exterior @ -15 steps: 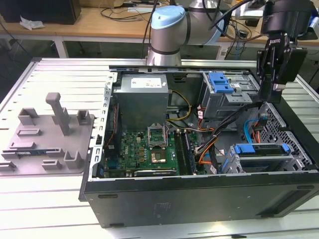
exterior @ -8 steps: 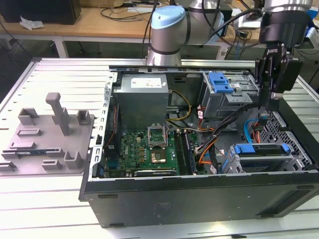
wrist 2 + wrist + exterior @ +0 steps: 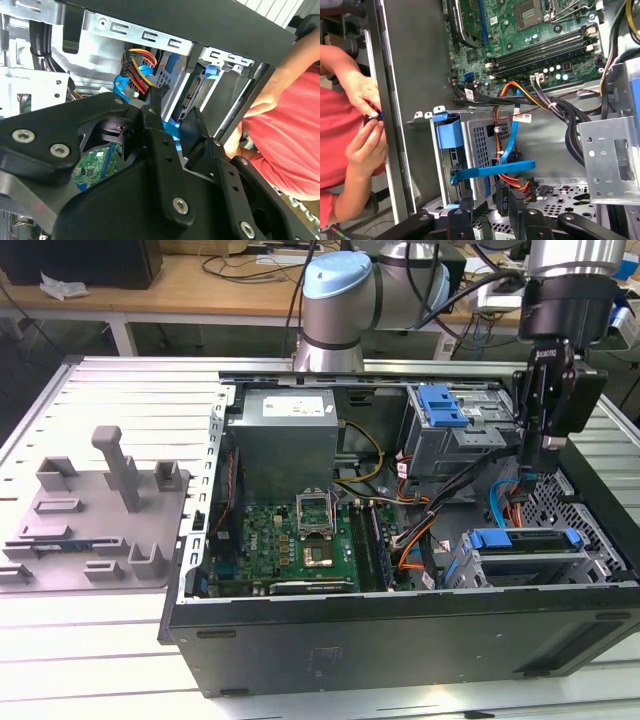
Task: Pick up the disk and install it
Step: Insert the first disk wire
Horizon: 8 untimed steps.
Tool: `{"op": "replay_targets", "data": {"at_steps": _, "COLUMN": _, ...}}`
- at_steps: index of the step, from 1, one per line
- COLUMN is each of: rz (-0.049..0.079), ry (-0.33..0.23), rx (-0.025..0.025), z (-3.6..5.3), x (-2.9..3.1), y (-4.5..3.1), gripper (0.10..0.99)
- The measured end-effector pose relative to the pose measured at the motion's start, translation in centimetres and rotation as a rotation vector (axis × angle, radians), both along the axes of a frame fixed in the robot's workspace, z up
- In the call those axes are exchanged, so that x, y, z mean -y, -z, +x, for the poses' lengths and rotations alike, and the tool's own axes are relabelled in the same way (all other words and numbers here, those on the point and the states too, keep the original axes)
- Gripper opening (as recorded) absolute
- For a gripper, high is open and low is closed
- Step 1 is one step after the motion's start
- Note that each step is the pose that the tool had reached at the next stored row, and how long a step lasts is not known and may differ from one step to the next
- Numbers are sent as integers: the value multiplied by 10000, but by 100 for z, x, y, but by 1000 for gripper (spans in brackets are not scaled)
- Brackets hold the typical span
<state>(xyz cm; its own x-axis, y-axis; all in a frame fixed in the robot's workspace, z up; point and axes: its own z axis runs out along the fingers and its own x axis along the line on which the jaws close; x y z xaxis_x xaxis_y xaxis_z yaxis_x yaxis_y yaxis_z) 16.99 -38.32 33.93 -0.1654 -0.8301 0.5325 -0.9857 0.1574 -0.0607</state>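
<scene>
The disk [image 3: 525, 540], in its blue carrier bracket, sits in the grey drive cage [image 3: 480, 575] at the front corner of the open computer case, on the exterior view's right. In the first wrist view a blue data cable runs across the perforated cage wall [image 3: 480, 145]. My gripper [image 3: 530, 470] hangs just above the cage, open, with nothing between its fingers. Its black fingers [image 3: 465, 206] show apart in the first wrist view, gripper [image 3: 484, 202]. In the second wrist view the gripper [image 3: 175, 125] stands over blue plastic and cables.
Coloured power and blue data cables [image 3: 505, 505] run beside the cage. A blue latch [image 3: 443, 405] tops the upper bay. Motherboard [image 3: 300, 540] and power supply [image 3: 285, 440] fill the case's left. A person's hands [image 3: 365, 120] work at the case's outer wall. A grey fixture [image 3: 95, 515] lies left.
</scene>
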Motion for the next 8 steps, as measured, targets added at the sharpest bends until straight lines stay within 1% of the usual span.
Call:
{"op": "replay_targets", "data": {"at_steps": 1, "rz": -28, "ry": 0, "rx": 0, "z": 0, "x": -2, "y": 1, "gripper": 416}}
{"op": "replay_targets", "data": {"at_steps": 3, "rz": -34, "ry": -2, "rx": 0, "z": 1, "x": -7, "y": 0, "gripper": 416}}
{"op": "replay_targets", "data": {"at_steps": 5, "rz": -56, "ry": -3, "rx": 0, "z": 1, "x": -36, "y": 6, "gripper": 416}}
{"op": "replay_targets", "data": {"at_steps": 6, "rz": -94, "ry": -1, "rx": -1, "z": 0, "x": -46, "y": 14, "gripper": 416}}
{"op": "replay_targets", "data": {"at_steps": 8, "rz": -154, "ry": 0, "rx": 0, "z": 0, "x": -47, "y": 36, "gripper": 416}}
